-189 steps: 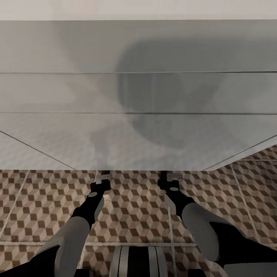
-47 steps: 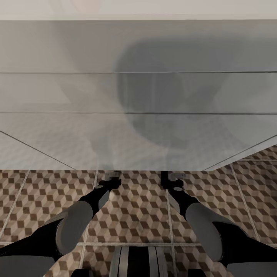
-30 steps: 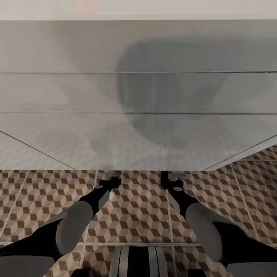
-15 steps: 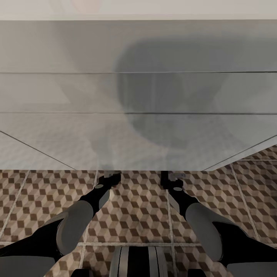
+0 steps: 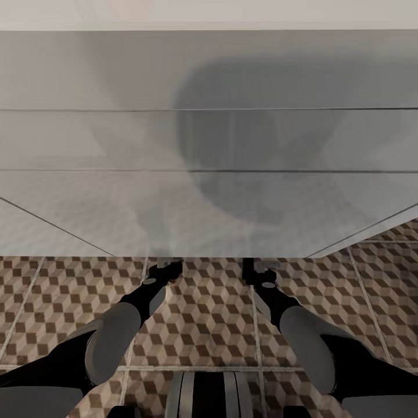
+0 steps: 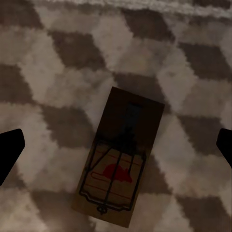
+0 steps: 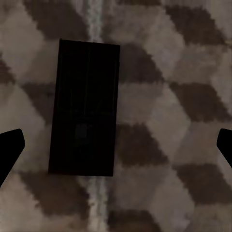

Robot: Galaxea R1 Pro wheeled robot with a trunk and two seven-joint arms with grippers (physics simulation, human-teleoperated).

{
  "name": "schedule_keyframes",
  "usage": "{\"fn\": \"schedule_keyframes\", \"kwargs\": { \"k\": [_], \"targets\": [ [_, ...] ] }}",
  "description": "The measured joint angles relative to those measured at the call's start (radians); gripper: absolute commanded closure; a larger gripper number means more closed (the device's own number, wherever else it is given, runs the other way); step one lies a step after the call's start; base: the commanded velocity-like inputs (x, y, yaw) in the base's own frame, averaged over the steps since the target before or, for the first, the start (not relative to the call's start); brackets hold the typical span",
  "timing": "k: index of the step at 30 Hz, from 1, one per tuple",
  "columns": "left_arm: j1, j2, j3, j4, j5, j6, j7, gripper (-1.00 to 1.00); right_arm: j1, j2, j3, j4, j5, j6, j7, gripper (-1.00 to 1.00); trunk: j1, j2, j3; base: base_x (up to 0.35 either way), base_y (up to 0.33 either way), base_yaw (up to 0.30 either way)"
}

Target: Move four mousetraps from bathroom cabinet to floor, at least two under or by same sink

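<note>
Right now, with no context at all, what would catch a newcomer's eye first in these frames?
In each wrist view a mousetrap lies flat on the cube-patterned bathroom floor between wide-open jaws: one with a red mark under the left gripper, and a dark, shadowed one across a grout line under the right gripper. In the head view a big pale glossy surface fills the upper picture, with both arms reaching to its lower edge.

Both arms have smooth grey rounded forearm shells [image 5: 110,342] behind black wrist sections, ending in small black-and-grey jaws. Blunt black fingertips [image 6: 9,152] show. A grey ribbed, black-striped trunk [image 5: 209,395] sits between the arms.
</note>
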Motion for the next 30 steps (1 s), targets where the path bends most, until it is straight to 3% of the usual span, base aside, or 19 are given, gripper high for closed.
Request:
{"fn": "schedule_keyframes", "kwargs": {
  "k": [8, 30],
  "targets": [
    [0.0, 0.0, 0.002, 0.011, 0.01, 0.0, -0.004, -1.0, 0.0, 0.0, 0.001, -0.002, 0.002, 0.001, -0.001, -1.0, 0.001, 0.0, 0.0, -0.222, 0.0, 0.0],
    [0.001, -0.001, 0.006, 0.014, 0.013, 0.0, -0.003, -1.0, 0.001, 0.001, 0.001, -0.001, 0.004, 0.013, -0.009, -1.0, 0.001, 0.0, 0.0, -0.331, 0.0, 0.0]
  ]
}}
